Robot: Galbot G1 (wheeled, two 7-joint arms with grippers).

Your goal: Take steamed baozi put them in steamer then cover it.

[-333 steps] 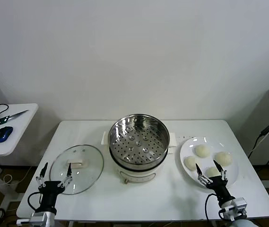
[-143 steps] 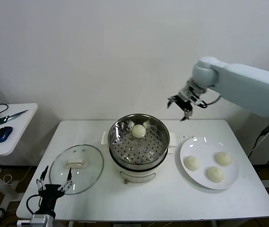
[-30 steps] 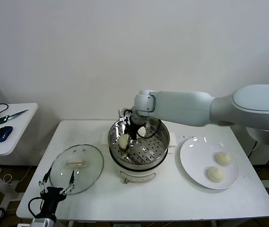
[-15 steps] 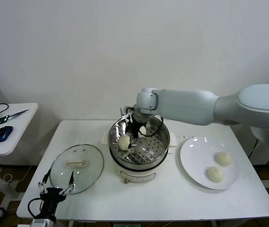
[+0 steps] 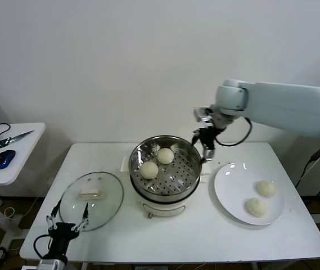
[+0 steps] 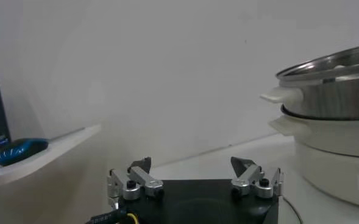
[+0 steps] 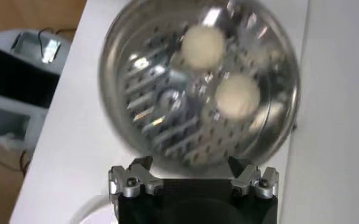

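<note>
Two steamed baozi (image 5: 157, 162) sit in the steamer (image 5: 165, 168); two wait on the plate (image 5: 230, 193). Right gripper (image 5: 205, 147) hangs empty above the steamer's right rim, jaws apart. Left gripper (image 5: 67, 221) idles spread near the cover (image 5: 91, 201). The buns appear soft and light, best pinched gently across their flanks.

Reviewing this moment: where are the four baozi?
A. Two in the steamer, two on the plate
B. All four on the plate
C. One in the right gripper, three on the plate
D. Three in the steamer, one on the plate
A: two baozi lie on the steamer tray, and two more sit on the white plate.
</note>
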